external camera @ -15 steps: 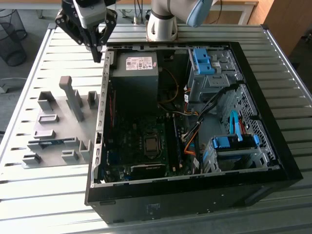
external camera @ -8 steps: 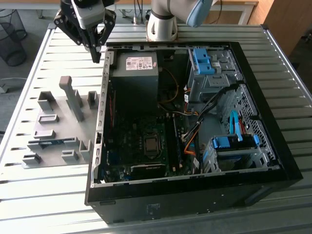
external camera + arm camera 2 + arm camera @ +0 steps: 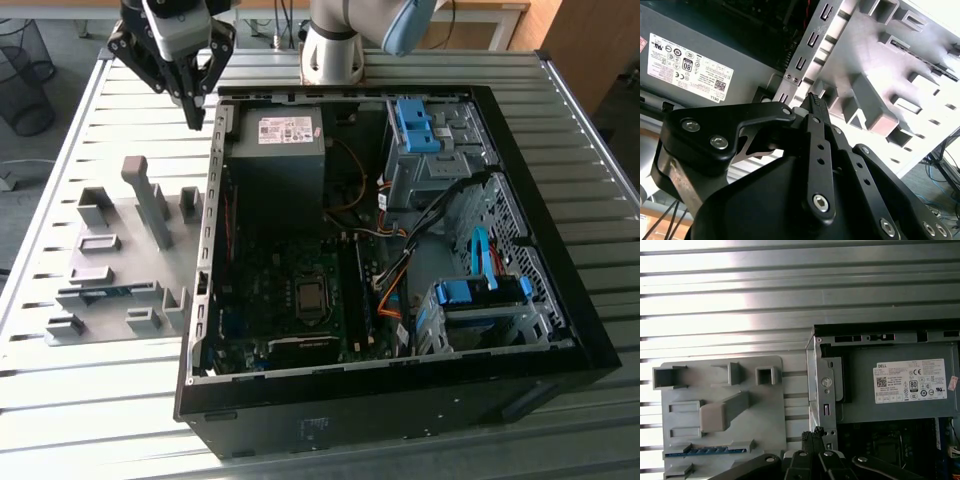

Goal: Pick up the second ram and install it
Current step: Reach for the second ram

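Blue stick, the second ram [image 3: 705,452], lies flat in a long slot of the grey holder plate [image 3: 770,440]. In the exterior view we see that ram [image 3: 100,292] in the near part of the plate [image 3: 115,225], on the exterior view's left of the open computer case [image 3: 400,400].

The plate sits on the slatted metal table [image 3: 100,400], just beside the case's side wall. A slanted grey post [image 3: 150,200] sticks up from the plate, farther back than the ram.

We mark the gripper [image 3: 194,115] as closed with nothing between its fingers. In both wrist views the two black fingertips [image 3: 815,102] meet with no gap. It hangs above the far corner of the case, near the edge where the case wall meets the plate. It is well apart from the ram and touches nothing that we can see.

In the first wrist view the gripper [image 3: 815,434] is over the metal side wall of the case. The labelled power supply [image 3: 900,385] is on one side and the holder plate on the other.

Inside the case we see the motherboard [image 3: 290,300], loose cables and blue drive brackets [image 3: 480,292].
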